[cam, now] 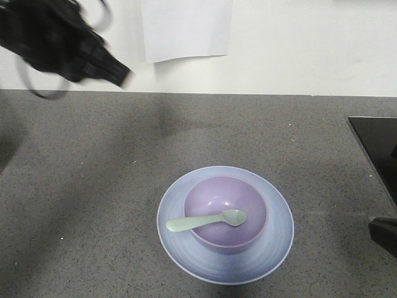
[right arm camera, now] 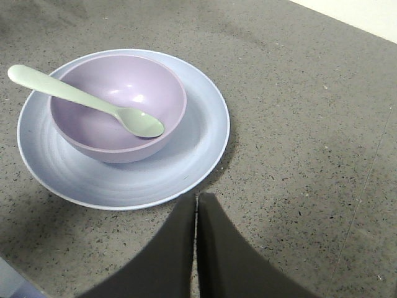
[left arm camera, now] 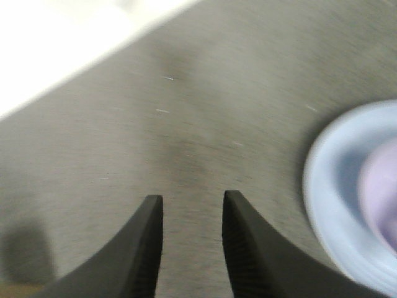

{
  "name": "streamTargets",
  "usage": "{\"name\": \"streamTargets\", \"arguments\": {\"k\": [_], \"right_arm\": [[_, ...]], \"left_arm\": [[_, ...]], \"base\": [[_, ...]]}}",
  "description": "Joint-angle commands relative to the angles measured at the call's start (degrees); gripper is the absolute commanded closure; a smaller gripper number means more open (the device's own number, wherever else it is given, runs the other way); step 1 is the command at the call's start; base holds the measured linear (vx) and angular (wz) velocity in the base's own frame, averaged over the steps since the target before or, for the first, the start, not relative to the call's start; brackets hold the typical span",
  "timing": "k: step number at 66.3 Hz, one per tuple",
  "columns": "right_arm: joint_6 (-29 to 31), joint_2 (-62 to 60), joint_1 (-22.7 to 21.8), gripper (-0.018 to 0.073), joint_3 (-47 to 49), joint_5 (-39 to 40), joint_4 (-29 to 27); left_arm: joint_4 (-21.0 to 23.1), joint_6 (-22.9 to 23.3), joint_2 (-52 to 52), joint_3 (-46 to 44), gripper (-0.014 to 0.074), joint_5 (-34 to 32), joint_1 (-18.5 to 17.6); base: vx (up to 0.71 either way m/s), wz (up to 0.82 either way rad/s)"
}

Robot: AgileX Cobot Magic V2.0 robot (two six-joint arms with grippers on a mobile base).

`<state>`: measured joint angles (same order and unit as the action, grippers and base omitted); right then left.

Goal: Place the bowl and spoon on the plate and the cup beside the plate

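Note:
The pale blue plate (cam: 186, 248) lies on the grey counter near the front. The lavender bowl (cam: 211, 198) stands on it. The mint-green spoon (cam: 208, 220) rests across the bowl's rim, scoop inside and handle pointing left. The right wrist view shows the same plate (right arm camera: 124, 180), bowl (right arm camera: 118, 130) and spoon (right arm camera: 80, 96). My right gripper (right arm camera: 197, 196) is shut and empty, hovering well to the right of the plate. My left gripper (left arm camera: 192, 197) is open and empty over bare counter, left of the plate (left arm camera: 335, 205). The left arm (cam: 62, 43) is blurred at the upper left. The cup is out of view.
A white wall with a paper sheet (cam: 186, 28) bounds the counter's far edge. A black flat panel (cam: 378, 149) sits at the right edge, with a dark part of the right arm (cam: 384, 236) below it.

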<state>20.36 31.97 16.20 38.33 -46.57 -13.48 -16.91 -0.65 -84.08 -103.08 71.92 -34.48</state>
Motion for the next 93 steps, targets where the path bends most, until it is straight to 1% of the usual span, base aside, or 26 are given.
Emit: {"name": "streamTargets", "arguments": {"k": [1, 6, 9, 16, 21, 24, 31, 35, 39, 42, 44, 49, 51, 65, 77, 80, 93], "right_arm": [[0.08, 0.21, -0.31, 0.0564, 1.51, 3.26, -0.67], [0.08, 0.21, -0.31, 0.0564, 1.51, 3.31, -0.67], [0.08, 0.21, -0.31, 0.0564, 1.51, 3.31, -0.59], [0.08, 0.21, -0.31, 0.0564, 1.51, 3.31, -0.66], [0.08, 0.21, -0.31, 0.0564, 1.51, 3.31, -0.66], [0.08, 0.21, -0.31, 0.0564, 1.51, 3.31, -0.60], [0.08, 0.21, -0.31, 0.0564, 1.51, 3.31, -0.55], [0.08, 0.21, -0.31, 0.0564, 1.51, 3.31, -0.49], [0.26, 0.21, -0.31, 0.0564, 1.51, 3.24, -0.49], [0.26, 0.21, -0.31, 0.0564, 1.51, 3.24, -0.49], [0.26, 0.21, -0.31, 0.0564, 1.51, 3.24, -0.55], [0.26, 0.21, -0.31, 0.0564, 1.51, 3.06, -0.55], [0.26, 0.21, -0.31, 0.0564, 1.51, 3.06, -0.29], [0.26, 0.21, -0.31, 0.0564, 1.51, 3.12, -0.37], [0.32, 0.21, -0.31, 0.0564, 1.51, 3.11, -0.37], [0.32, 0.21, -0.31, 0.0564, 1.51, 3.11, -0.37], [0.32, 0.21, -0.31, 0.0564, 1.51, 3.11, -0.37]], "left_arm": [[-5.43, 2.71, 6.81, -1.73, 0.0354, -0.27, 2.91], [-7.11, 3.51, 10.78, -1.73, 0.0354, -0.27, 6.49], [-9.24, 3.83, 12.62, -1.73, 0.0354, -0.27, 8.44], [-14.04, 6.64, 16.98, -1.73, 0.0351, -0.27, 13.85], [-15.41, 6.80, 19.04, -1.73, 0.0351, -0.27, 17.20], [-15.41, 6.99, 19.94, -1.73, 0.0351, -0.32, 19.06], [-15.47, 8.15, 21.17, -1.73, 0.0350, -0.32, 21.93], [-16.57, 8.31, 21.11, -1.73, 0.0350, -0.32, 23.45], [-21.31, 8.59, 20.57, -1.68, 0.0350, -0.59, 25.20], [-25.11, 9.71, 20.00, -1.68, 0.0350, -0.28, 26.58], [-25.71, 10.54, 19.96, -1.62, 0.0350, -0.33, 27.37], [-25.01, 13.07, 20.40, -1.62, 0.0350, -0.33, 27.90], [-24.64, 13.43, 20.47, -1.62, 0.0350, -0.33, 27.90], [-24.11, 13.34, 20.32, -1.62, 0.0350, -0.33, 27.90], [-20.91, 13.46, 20.32, -1.62, 0.0350, -0.33, 27.84], [-20.29, 14.24, 20.32, -1.62, 0.0350, -0.33, 27.84], [-19.55, 14.89, 20.32, -1.84, 0.0350, -0.33, 27.84]], "base": [[0.00, 0.00], [0.00, 0.00], [0.00, 0.00], [0.00, 0.00], [0.00, 0.00], [0.00, 0.00], [0.00, 0.00], [0.00, 0.00], [0.00, 0.00], [0.00, 0.00], [0.00, 0.00], [0.00, 0.00], [0.00, 0.00], [0.00, 0.00], [0.00, 0.00], [0.00, 0.00], [0.00, 0.00]]}}
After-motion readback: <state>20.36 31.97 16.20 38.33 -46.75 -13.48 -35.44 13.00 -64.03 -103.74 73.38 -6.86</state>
